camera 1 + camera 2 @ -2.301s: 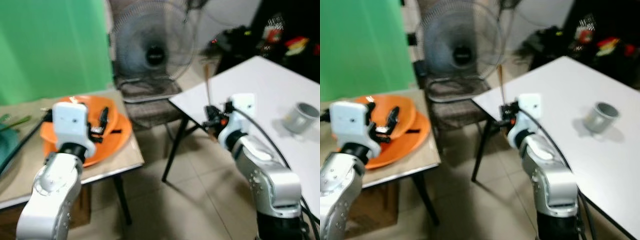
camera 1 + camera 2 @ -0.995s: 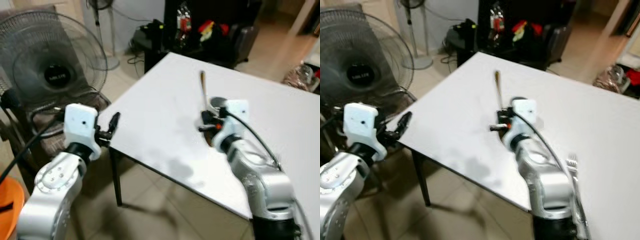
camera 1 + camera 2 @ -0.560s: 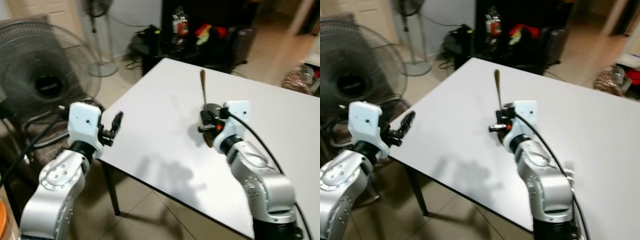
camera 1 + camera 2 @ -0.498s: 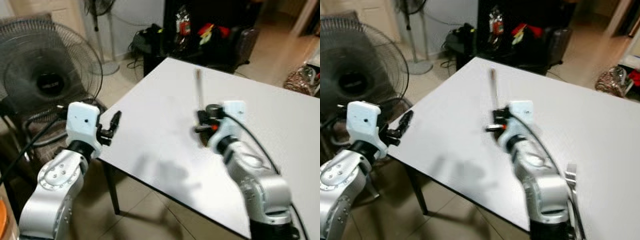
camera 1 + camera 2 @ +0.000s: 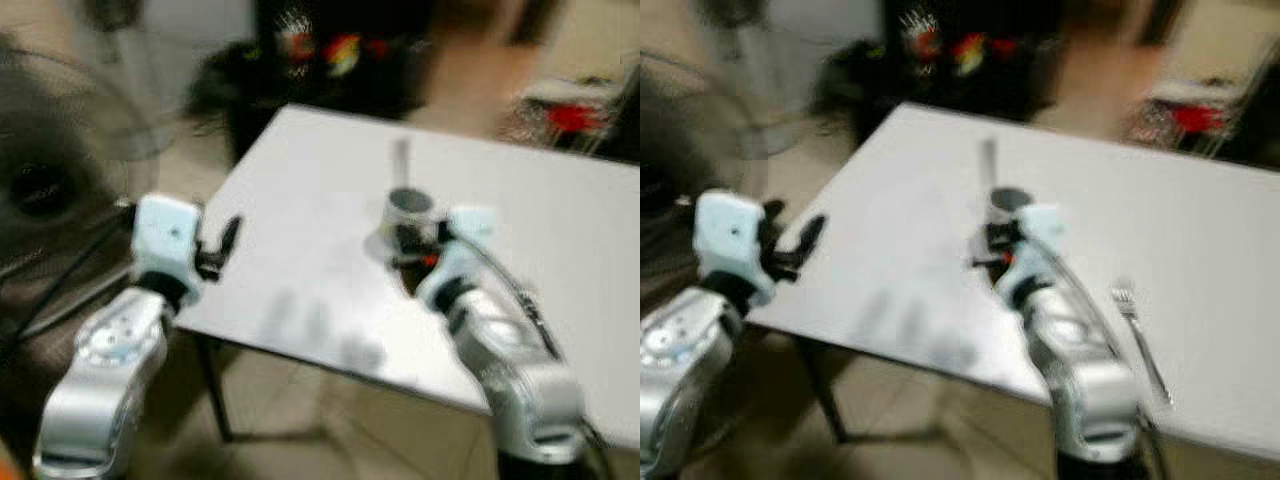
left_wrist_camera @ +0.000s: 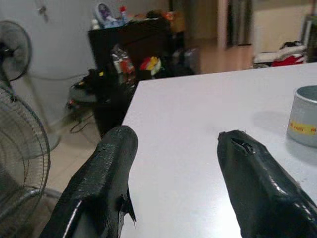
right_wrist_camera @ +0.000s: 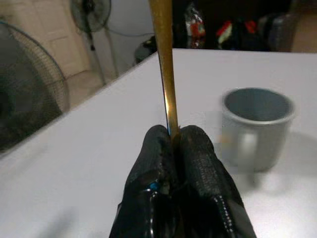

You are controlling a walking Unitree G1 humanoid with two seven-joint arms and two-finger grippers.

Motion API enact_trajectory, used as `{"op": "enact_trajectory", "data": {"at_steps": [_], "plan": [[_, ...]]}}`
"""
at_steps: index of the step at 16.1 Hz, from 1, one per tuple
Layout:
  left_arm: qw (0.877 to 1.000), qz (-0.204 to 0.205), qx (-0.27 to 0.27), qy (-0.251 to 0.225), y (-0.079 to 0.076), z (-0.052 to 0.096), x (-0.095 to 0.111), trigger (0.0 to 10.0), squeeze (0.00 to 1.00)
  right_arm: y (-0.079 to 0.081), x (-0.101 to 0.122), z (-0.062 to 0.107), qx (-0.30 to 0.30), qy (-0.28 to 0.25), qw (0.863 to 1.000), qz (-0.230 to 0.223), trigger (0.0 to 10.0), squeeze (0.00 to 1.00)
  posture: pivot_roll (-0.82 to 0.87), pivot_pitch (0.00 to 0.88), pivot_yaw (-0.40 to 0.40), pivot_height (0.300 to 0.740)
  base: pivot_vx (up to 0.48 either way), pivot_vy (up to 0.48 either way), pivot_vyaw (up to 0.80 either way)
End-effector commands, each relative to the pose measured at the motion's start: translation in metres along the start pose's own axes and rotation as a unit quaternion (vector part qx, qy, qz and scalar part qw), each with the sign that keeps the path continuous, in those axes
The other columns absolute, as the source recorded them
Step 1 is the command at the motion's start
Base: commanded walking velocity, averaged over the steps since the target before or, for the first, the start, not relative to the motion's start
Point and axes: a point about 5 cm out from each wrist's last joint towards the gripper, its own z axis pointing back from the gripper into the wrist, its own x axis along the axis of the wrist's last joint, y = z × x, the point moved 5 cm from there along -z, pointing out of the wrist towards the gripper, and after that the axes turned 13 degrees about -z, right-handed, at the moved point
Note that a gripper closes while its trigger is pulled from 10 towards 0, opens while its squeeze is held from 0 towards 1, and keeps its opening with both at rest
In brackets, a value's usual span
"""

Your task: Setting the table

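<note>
Over the white table (image 5: 1230, 250), the right gripper (image 7: 171, 141) is raised with its fingers pinched on a thin golden utensil handle (image 7: 164, 64) that stands upright — a grey metal cup (image 7: 255, 126) sits just beyond it. The left gripper (image 6: 173, 148) reaches level toward the table's near corner, fingers spread and holding nothing. A fork (image 5: 1137, 340) lies on the table beside the right arm.
</note>
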Motion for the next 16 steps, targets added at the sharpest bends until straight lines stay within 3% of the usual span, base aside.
{"op": "enact_trajectory", "data": {"at_steps": [1, 3, 5, 10, 13, 16], "plan": [[1.000, -0.017, -0.004, -0.005, -0.003, -0.002, 0.005, 10.0, 0.00, -0.008, 0.007, 0.002, -0.014, -0.008, 1.000, 0.008, 10.0, 0.00, 0.03, 0.000, -0.008, 0.740, 0.000, -0.480, -0.80], [1.000, -0.018, -0.003, -0.002, -0.003, -0.002, 0.003, 10.0, 0.00, -0.010, 0.007, 0.001, -0.019, -0.006, 1.000, 0.014, 10.0, 0.00, 0.03, 0.000, -0.011, 0.740, 0.000, -0.405, -0.24], [1.000, 0.000, -0.006, -0.006, -0.003, -0.002, 0.004, 10.0, 0.00, -0.011, 0.006, 0.000, -0.021, -0.001, 1.000, 0.019, 10.0, 0.00, 0.03, 0.000, -0.013, 0.740, 0.000, 0.000, 0.00], [1.000, -0.005, -0.015, -0.011, -0.006, -0.002, 0.007, 10.0, 0.00, -0.010, -0.001, -0.010, -0.016, 0.034, 0.999, 0.038, 10.0, 0.00, 0.03, 0.000, -0.014, 0.740, 0.000, 0.000, 0.00], [0.998, -0.008, -0.051, -0.022, -0.017, -0.003, 0.011, 10.0, 0.00, -0.014, -0.020, -0.039, -0.046, 0.101, 0.992, 0.055, 10.0, 0.00, 0.04, 0.000, -0.016, 0.740, 0.000, 0.000, 0.00], [0.997, -0.022, -0.074, -0.004, -0.018, 0.001, 0.004, 10.0, 0.00, 0.000, -0.031, -0.070, -0.028, 0.156, 0.987, 0.035, 10.0, 0.00, 0.05, 0.000, -0.026, 0.740, 0.000, 0.000, 0.00]]}}
